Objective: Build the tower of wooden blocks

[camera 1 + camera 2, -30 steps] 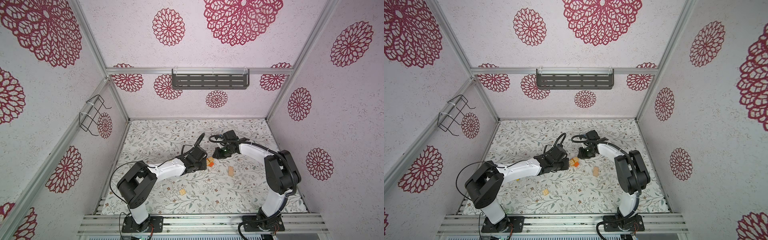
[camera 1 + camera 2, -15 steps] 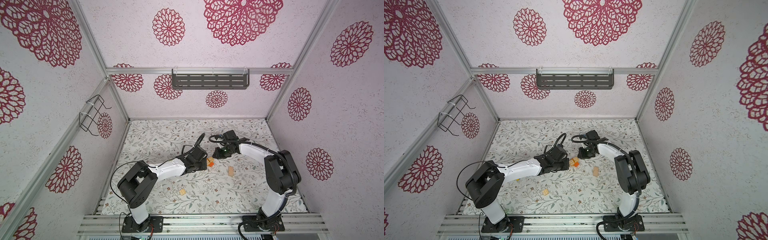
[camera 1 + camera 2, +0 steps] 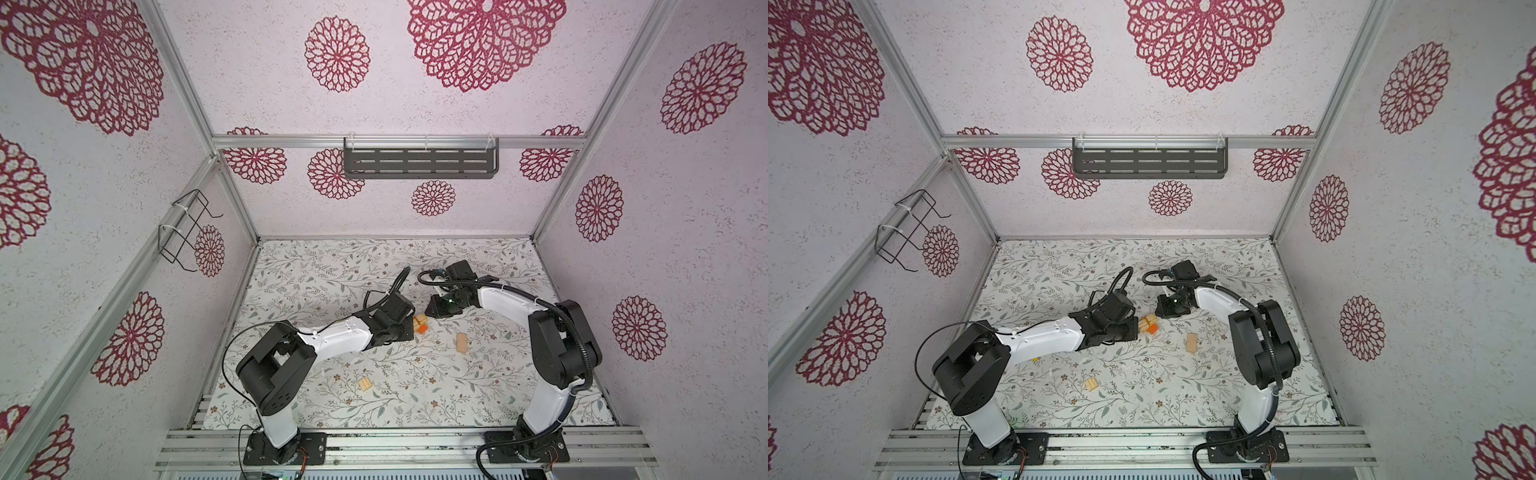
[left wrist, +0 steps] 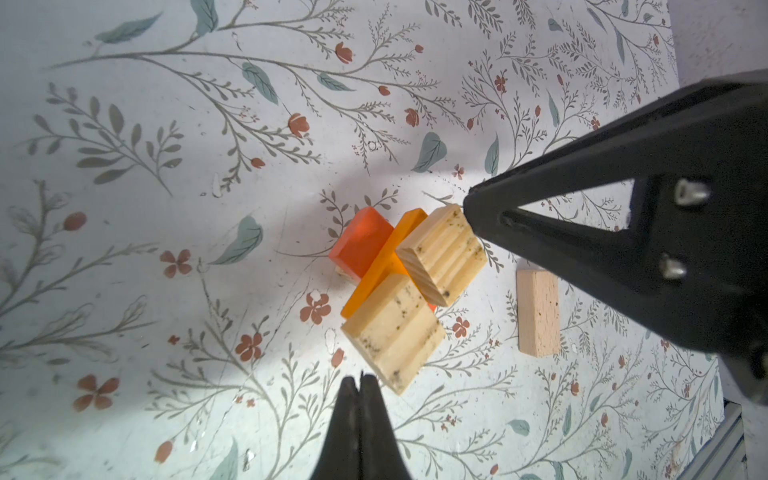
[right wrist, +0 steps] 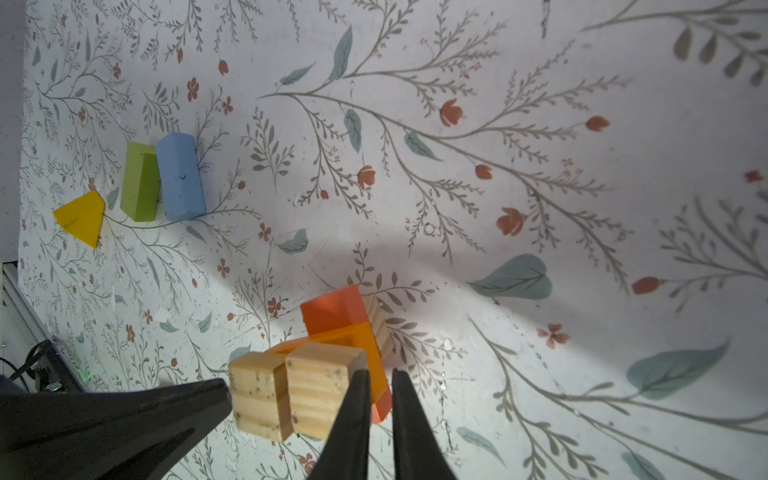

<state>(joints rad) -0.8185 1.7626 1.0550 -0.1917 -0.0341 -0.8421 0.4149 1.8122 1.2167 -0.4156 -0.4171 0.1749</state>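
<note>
In both top views the wood block tower (image 3: 420,324) (image 3: 1149,324) stands mid-worktop (image 3: 415,388), between the left end effector (image 3: 410,329) and the right end effector (image 3: 429,311).

Left wrist view: the left end effector (image 4: 359,380) is pinched shut and empty, just beside the tower's tan top blocks (image 4: 392,332).

Right wrist view: the right end effector (image 5: 379,374) is closed to a slim gap, gripping nothing and hard against the tower (image 5: 324,374). The yellow block (image 5: 81,218), green block (image 5: 141,187) and blue block (image 5: 180,176) lie well apart from it.

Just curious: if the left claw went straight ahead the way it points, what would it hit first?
Probably the nearer pale wood block on the small stack, just ahead of the shut left claw; whether the claw rides level with it is unclear.
</note>
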